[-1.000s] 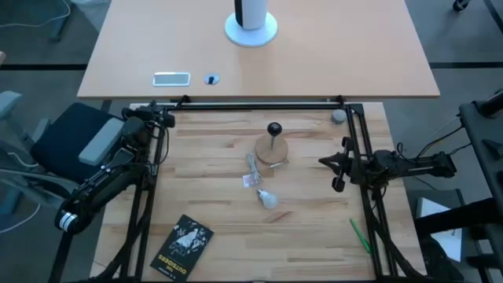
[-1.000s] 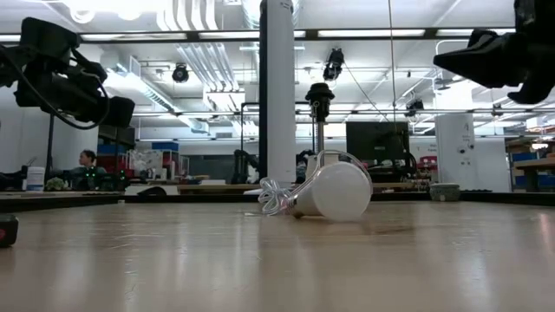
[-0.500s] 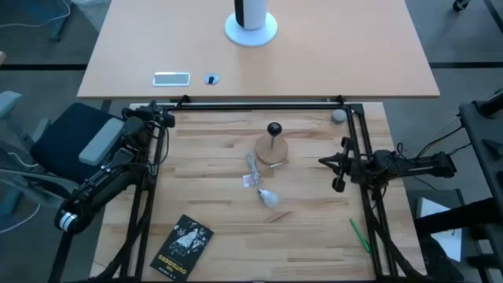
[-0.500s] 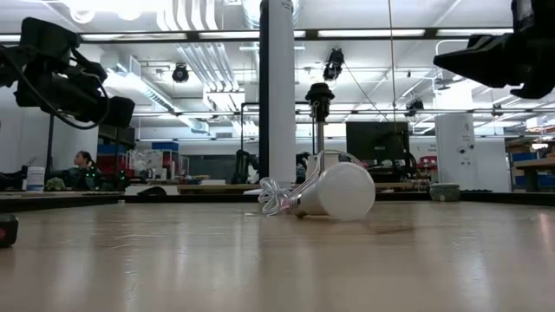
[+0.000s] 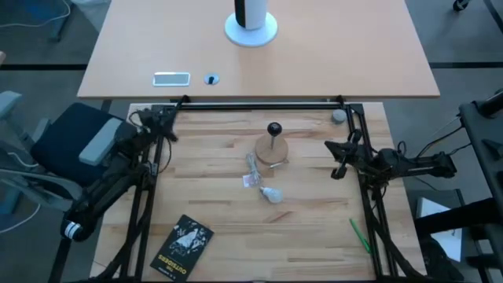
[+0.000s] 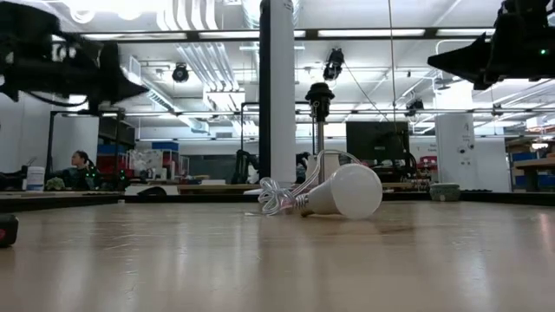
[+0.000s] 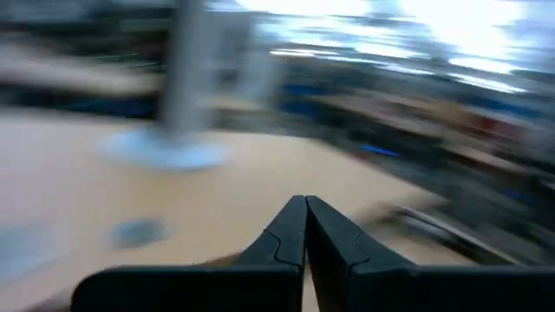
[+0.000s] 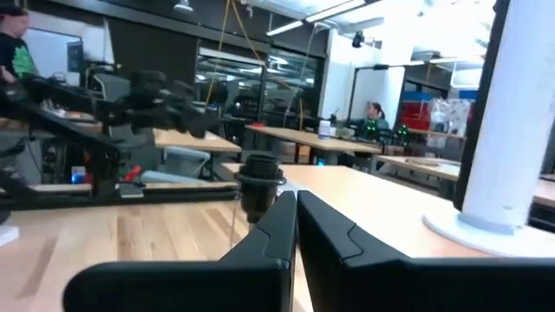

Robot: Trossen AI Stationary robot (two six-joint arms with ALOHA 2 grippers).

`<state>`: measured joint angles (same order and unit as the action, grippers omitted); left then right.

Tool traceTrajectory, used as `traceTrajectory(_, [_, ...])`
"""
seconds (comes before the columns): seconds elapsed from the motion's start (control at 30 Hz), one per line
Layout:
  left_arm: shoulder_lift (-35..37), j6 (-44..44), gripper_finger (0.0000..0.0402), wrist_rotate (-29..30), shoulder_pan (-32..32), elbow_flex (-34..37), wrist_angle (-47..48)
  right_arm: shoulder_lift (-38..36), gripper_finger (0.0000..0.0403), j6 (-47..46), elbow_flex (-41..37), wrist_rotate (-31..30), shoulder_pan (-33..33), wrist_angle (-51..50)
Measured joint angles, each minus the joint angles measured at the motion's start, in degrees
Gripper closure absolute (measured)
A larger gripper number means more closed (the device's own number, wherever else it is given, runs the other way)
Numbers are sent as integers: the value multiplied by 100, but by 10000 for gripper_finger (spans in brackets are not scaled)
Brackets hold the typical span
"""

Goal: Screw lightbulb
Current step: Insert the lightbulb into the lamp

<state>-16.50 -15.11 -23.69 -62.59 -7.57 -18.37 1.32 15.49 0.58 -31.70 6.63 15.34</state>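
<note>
Lightbulb: small white frosted globe lightbulb [image 5: 272,196] lying on its side on the wooden tabletop [image 5: 216,196], just beside a coiled pale cord, near the round wooden stand with black socket [image 5: 273,147].
Left gripper [image 5: 167,126]: fingers pressed together, holding nothing, over the tabletop's far left corner.
Right gripper [image 5: 336,159]: fingers together, empty, well apart from the lightbulb.
Risk: round glass may roll if nudged off-centre; a closed gripper arriving would shove it.
Doubt: the cord probably touches the lightbulb's base, so it could snag.
</note>
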Motion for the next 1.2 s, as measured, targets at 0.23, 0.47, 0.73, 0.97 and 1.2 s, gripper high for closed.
traceTrajectory(0.23, [703,-1070,401,-2173,288,-5,-1804,131,394,-448,4,-412,-237,200])
traceTrajectory(0.47, [417,-747,401,-1041,1326,11,-2209,817,394,-1263,0,-566,-869,626])
traceTrajectory(0.73, [-1579,638,401,37,3015,-443,-2297,2031,394,-1580,667,45,-1399,812])
traceTrajectory(0.97, [-3328,1328,401,357,3848,-1280,-2260,3174,394,-1199,1512,180,-1419,406])
traceTrajectory(1.2, [-4192,1192,401,-597,3897,-1690,-2269,3925,394,-1054,2015,197,-1417,-108])
